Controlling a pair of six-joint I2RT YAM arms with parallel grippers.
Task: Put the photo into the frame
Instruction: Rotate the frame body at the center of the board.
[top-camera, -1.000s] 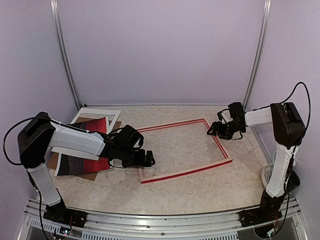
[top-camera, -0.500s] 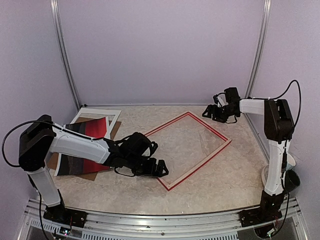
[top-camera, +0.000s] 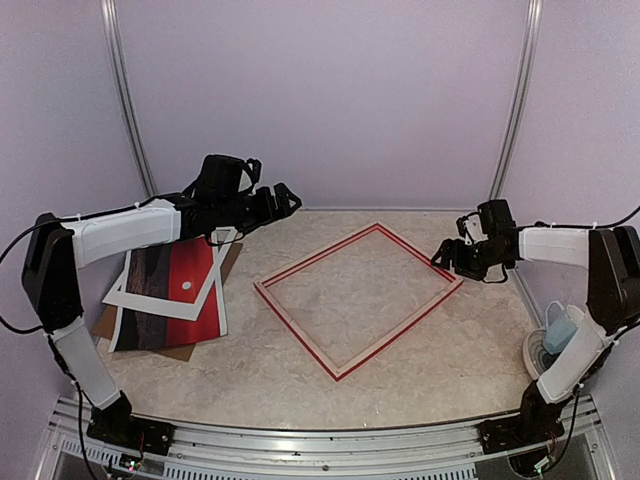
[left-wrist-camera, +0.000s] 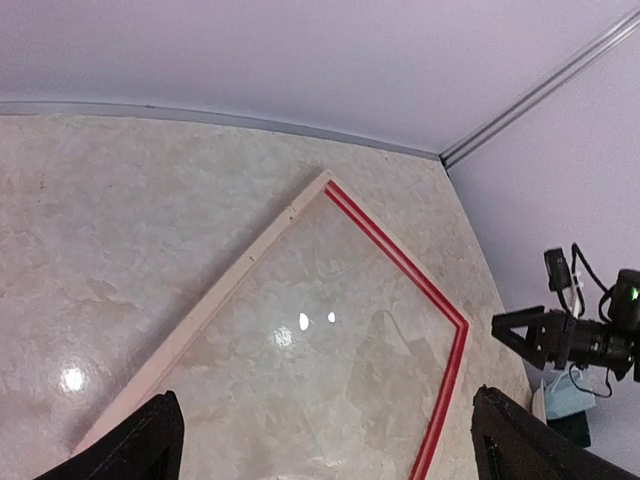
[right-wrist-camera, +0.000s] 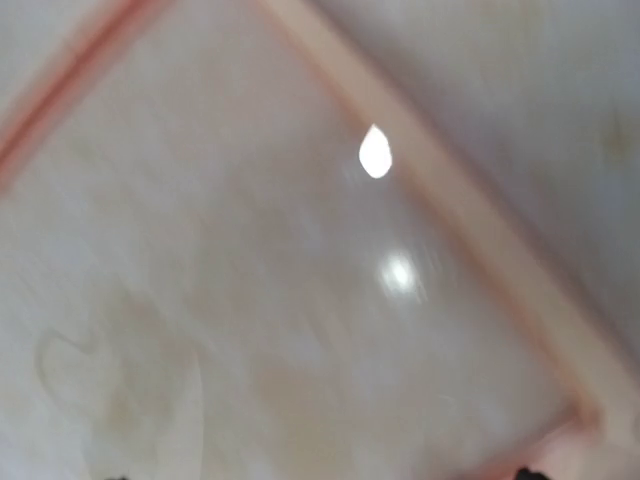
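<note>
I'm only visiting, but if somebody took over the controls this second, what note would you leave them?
Left gripper: open, empty, raised over the table's far left.
Right gripper: looks open, empty, at the frame's right corner.
Photo: on the left, on a brown board, with a white mat border lying across it.
Frame: flat mid-table, no photo inside.
Done: nothing inserted yet.
Left to do: pick up the photo and lay it in the frame.

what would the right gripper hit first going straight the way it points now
Most likely the frame, near its right corner; the right gripper points left and down at it, but depth is unclear.
</note>
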